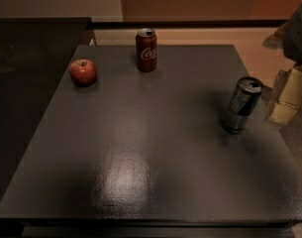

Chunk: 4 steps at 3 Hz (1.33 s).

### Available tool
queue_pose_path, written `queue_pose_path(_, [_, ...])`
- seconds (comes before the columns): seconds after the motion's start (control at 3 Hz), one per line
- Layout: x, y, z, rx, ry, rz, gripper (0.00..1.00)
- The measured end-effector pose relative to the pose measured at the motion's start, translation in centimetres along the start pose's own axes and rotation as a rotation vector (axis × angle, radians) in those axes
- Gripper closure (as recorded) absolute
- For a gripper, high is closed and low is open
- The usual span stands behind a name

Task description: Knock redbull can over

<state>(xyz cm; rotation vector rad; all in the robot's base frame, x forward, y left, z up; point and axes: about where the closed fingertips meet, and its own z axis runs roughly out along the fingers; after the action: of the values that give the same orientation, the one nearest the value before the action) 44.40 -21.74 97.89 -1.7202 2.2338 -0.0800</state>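
A slim, tall silver-and-blue metal redbull can (242,105) is standing on its base near the 3 o'clock edge of a dark grey, square worktop (150,152), its silver top appearing to lean toward 1 o'clock. The robot's pale cream pincer (285,103) is hanging just beside the can at its 3 o'clock side, off the worktop's edge, with a narrow gap showing between the two. Whether the pincer is released or clenched cannot be told from this angle; it is grasping nothing that can be seen. A red Coca-Cola can (146,49) is standing upright near the worktop's 12 o'clock edge, and a round red apple (83,72) is sitting toward 10 o'clock, both well apart from the redbull can. Light is glinting off the worktop toward 6 o'clock.
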Motion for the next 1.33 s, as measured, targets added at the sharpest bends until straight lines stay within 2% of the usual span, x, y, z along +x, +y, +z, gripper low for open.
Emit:
queue_pose_path(0.33, [0.3, -1.3, 0.8, 0.001, -0.039, 0.029, 0.00])
queue_pose_path(0.67, [0.7, -2.2, 2.7, -0.006, -0.113, 0.070, 0.00])
queue_pose_path(1.33, [1.6, -3.1, 6.2, 0.013, -0.281, 0.166, 0.00])
